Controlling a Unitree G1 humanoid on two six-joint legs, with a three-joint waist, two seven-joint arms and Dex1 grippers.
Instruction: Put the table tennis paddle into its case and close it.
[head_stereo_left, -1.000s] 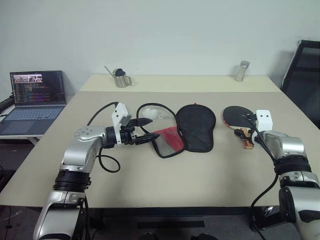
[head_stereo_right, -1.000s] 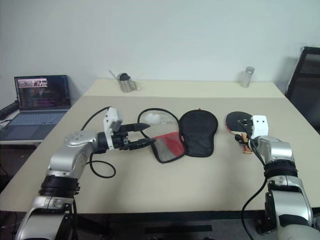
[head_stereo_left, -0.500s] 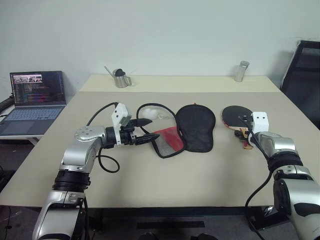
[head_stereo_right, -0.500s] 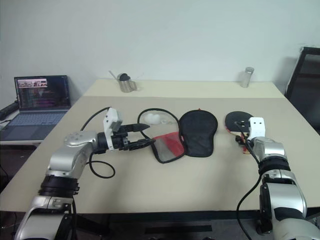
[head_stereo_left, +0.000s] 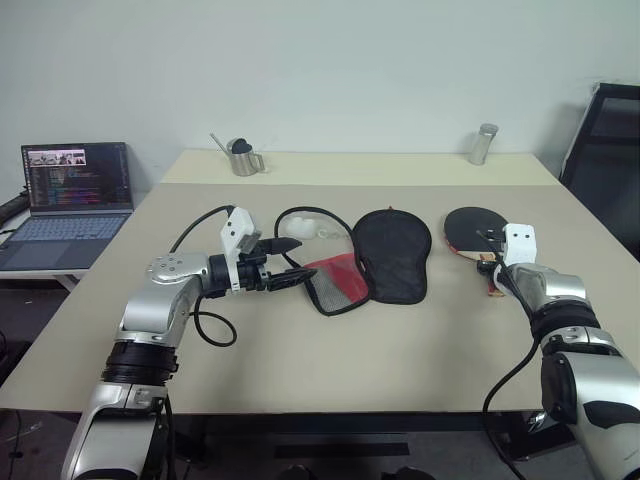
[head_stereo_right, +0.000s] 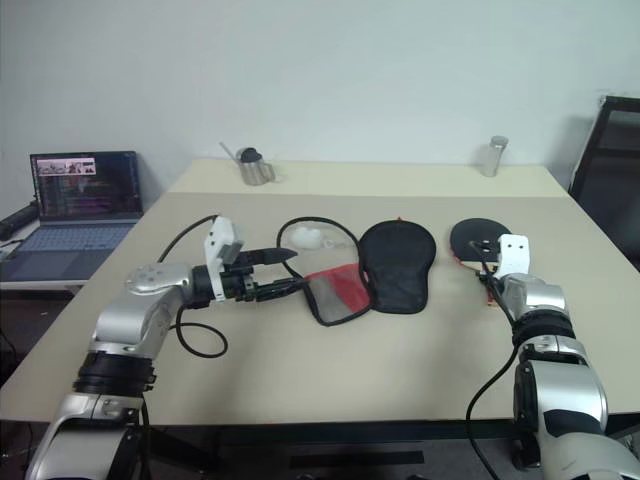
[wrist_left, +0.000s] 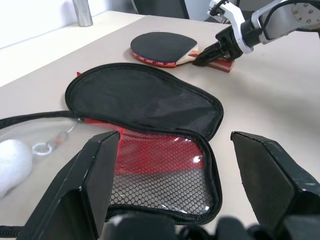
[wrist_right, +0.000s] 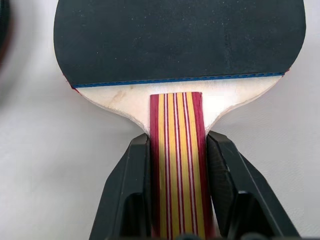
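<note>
Black fingers (wrist_right: 137, 192) pinch the striped wooden handle — paddle (wrist_right: 180, 40), matte rubber.

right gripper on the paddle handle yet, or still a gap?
Touching. In the right wrist view both fingers press flush against the sides of the paddle handle.

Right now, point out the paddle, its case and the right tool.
table tennis paddle (wrist_right: 180, 40), right wrist view, black rubber face.
case (head_stereo_left: 393, 250), left eye view, black flap.
right tool (wrist_right: 178, 200), right wrist view, between fingertips on the handle.
</note>
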